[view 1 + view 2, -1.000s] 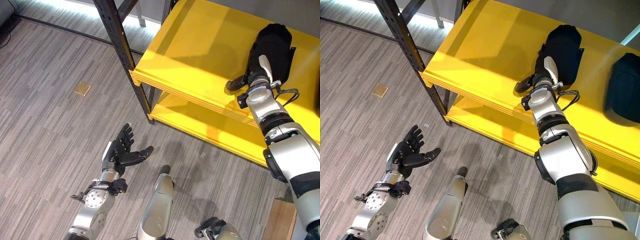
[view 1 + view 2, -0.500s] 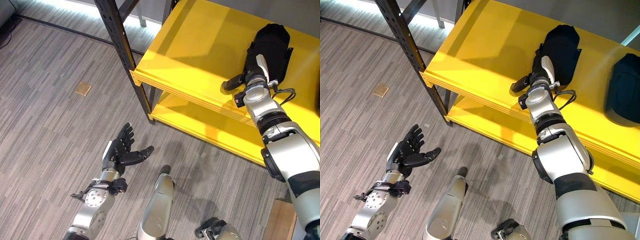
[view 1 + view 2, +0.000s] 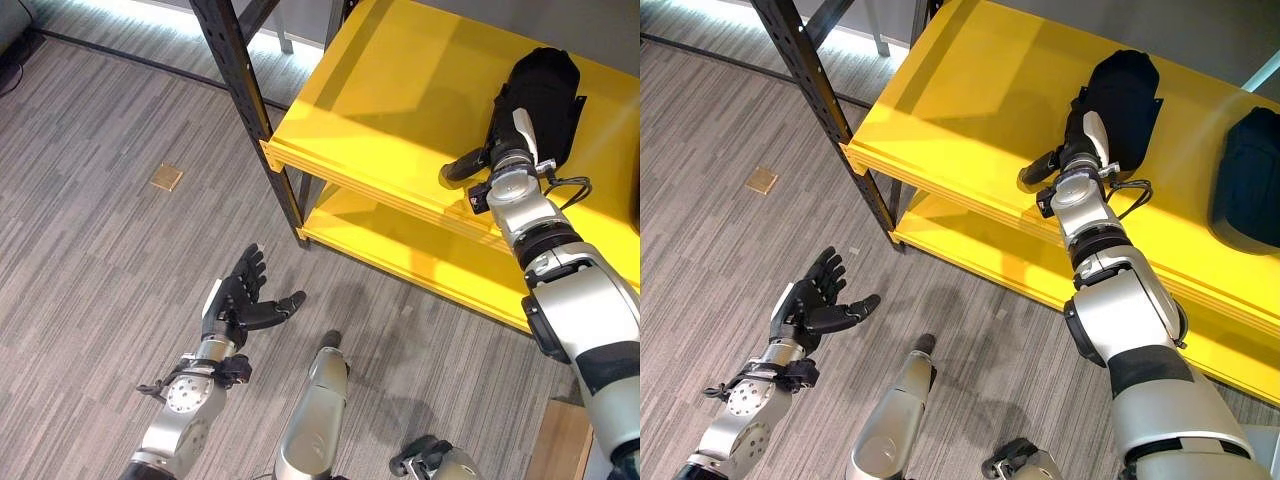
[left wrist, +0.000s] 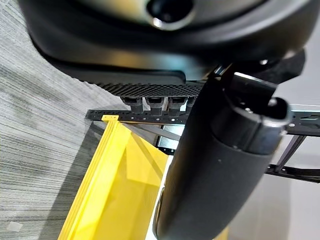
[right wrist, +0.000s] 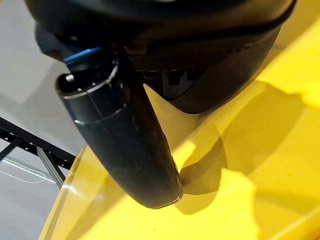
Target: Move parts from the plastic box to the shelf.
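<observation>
Our right hand [image 3: 1083, 150] reaches over the top board of the yellow shelf [image 3: 970, 90], with its thumb standing out to the left just above the board near the front edge. Its fingers lie against the near end of a black part [image 3: 1124, 95] that rests on the shelf; they run in under or behind that part, so we cannot tell whether they are spread or curled on it. In the right wrist view the thumb [image 5: 122, 145] hangs close over the yellow board and casts a shadow on it.

A second black part [image 3: 1247, 180] lies on the same board, farther right, well apart from the first.

Our left hand [image 3: 240, 305] is held low on the left above the grey striped floor [image 3: 90, 250], palm facing right, fingers straight and spread, thumb out to the right; it holds nothing.

The shelf has a lower yellow board beneath the top one, and a dark metal post [image 3: 245, 95] stands at its left front corner. A small brass plate [image 3: 165, 178] is set in the floor to the left of the post.
</observation>
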You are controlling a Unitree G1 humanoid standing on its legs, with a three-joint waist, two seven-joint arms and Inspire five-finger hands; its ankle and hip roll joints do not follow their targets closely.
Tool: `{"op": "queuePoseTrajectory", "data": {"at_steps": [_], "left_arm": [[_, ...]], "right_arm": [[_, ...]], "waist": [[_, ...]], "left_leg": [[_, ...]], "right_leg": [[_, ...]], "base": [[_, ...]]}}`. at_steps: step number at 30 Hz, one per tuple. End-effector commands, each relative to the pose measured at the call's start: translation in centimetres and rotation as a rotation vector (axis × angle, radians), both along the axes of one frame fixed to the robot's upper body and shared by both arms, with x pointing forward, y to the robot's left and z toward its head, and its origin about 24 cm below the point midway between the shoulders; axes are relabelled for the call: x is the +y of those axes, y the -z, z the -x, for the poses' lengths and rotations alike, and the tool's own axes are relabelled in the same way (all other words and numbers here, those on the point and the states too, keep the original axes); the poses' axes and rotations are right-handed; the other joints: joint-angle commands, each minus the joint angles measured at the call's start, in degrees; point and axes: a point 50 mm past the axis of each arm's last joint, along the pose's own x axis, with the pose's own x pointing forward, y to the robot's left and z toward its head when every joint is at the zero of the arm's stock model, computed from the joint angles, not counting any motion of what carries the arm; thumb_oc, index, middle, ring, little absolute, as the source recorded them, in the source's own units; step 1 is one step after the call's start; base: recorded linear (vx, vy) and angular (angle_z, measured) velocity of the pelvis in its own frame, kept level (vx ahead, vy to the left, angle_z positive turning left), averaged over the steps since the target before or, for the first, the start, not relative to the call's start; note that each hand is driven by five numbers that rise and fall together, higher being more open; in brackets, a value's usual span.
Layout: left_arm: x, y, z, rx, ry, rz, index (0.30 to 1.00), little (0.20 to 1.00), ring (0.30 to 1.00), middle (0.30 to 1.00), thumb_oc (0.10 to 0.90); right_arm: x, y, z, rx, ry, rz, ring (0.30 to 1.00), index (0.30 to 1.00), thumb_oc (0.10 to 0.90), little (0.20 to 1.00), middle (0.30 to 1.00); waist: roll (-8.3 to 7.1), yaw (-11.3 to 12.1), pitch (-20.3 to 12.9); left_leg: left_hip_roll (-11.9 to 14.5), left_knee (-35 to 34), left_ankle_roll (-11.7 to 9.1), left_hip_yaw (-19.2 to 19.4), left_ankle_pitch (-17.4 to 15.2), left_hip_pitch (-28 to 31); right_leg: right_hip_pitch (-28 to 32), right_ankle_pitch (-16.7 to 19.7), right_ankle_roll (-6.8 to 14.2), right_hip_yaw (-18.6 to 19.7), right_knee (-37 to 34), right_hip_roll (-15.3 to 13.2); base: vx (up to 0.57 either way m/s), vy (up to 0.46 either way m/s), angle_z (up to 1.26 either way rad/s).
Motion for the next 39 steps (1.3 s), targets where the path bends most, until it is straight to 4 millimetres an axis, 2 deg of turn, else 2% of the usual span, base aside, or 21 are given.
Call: {"op": "queuePoseTrajectory", "data": {"at_steps": [1, 13, 25, 30, 36, 37, 38, 39], "left_arm": [[-0.5, -4.0, -1.1, -0.206, 0.038, 0.006, 1.0, 1.0, 1.0, 1.0, 0.9], [0.3, -4.3, -0.8, -0.218, -0.001, 0.002, 1.0, 1.0, 1.0, 1.0, 0.9], [0.6, -4.5, -0.7, -0.227, -0.024, 0.005, 1.0, 1.0, 1.0, 1.0, 0.9], [0.7, -4.3, -0.7, -0.222, -0.04, 0.009, 1.0, 1.0, 1.0, 1.0, 0.9], [0.6, -3.8, -0.6, -0.202, -0.061, 0.013, 1.0, 1.0, 1.0, 1.0, 0.9], [0.5, -3.8, -0.5, -0.203, -0.06, 0.014, 1.0, 1.0, 1.0, 1.0, 0.9], [0.5, -3.7, -0.5, -0.199, -0.063, 0.013, 1.0, 1.0, 1.0, 1.0, 0.9], [0.6, -3.6, -0.5, -0.197, -0.063, 0.013, 1.0, 1.0, 1.0, 1.0, 0.9]], "right_arm": [[2.1, -8.5, 0.4, -0.28, -0.055, 0.092, 1.0, 1.0, 0.9, 1.0, 1.0], [3.2, -10.4, 0.8, -0.367, -0.076, 0.148, 1.0, 1.0, 0.9, 1.0, 1.0], [3.8, -10.7, 1.1, -0.429, -0.094, 0.093, 1.0, 1.0, 0.9, 1.0, 1.0], [5.5, -10.9, 1.6, -0.492, -0.159, 0.091, 1.0, 1.0, 0.9, 1.0, 1.0], [7.6, -10.6, 3.6, -0.64, -0.281, 0.05, 1.0, 1.0, 0.9, 1.0, 1.0], [7.6, -10.5, 4.1, -0.668, -0.29, 0.06, 1.0, 1.0, 0.9, 1.0, 1.0], [7.8, -10.2, 4.5, -0.683, -0.31, 0.062, 1.0, 1.0, 0.9, 1.0, 1.0], [7.8, -10.1, 4.5, -0.681, -0.31, 0.062, 1.0, 1.0, 0.9, 1.0, 1.0]], "waist": [[-0.78, -1.1, -1.4], [-1.65, -3.3, -1.4], [-2.12, -4.9, -1.3], [-2.43, -5.6, -1.3], [-2.52, -7.3, -1.0], [-2.16, -7.6, -0.9], [-2.12, -7.8, -0.9], [-2.44, -7.7, -1.1]], "left_leg": [[-0.8, 2.3, 2.8, 1.2, 1.0, -5.9], [0.3, 2.0, 2.5, 1.8, 1.1, -5.4], [1.0, 1.9, 2.3, 2.3, 1.1, -5.0], [1.6, 1.5, 2.2, 2.7, 1.2, -4.4], [2.6, 0.9, 2.0, 3.4, 1.3, -3.2], [2.8, 0.1, 2.4, 3.7, 2.9, -3.4], [3.0, -0.1, 2.4, 3.8, 3.0, -3.1], [3.0, 0.3, 1.9, 3.7, 1.7, -2.7]], "right_leg": [[7.7, -0.6, -1.6, 3.8, -3.0, 5.3], [7.3, -1.0, -1.9, 4.9, -3.1, 5.8], [6.7, -0.9, -2.0, 6.0, -2.9, 5.9], [6.7, -1.1, -2.2, 6.5, -3.0, 6.0], [6.5, -1.4, -2.7, 7.5, -3.1, 6.1], [6.1, -0.5, -3.1, 6.9, -3.5, 6.1], [6.1, -0.5, -3.1, 7.0, -3.6, 6.2], [6.5, -1.3, -2.8, 7.6, -3.6, 6.3]], "base": [[-0.01, 0.0, -0.03], [-0.01, -0.003, -0.04], [-0.01, -0.001, -0.03], [-0.02, -0.005, -0.11], [-0.03, 0.003, -0.09], [-0.1, 0.011, -0.14], [-0.02, -0.015, -0.2], [-0.02, -0.014, -0.16]]}}
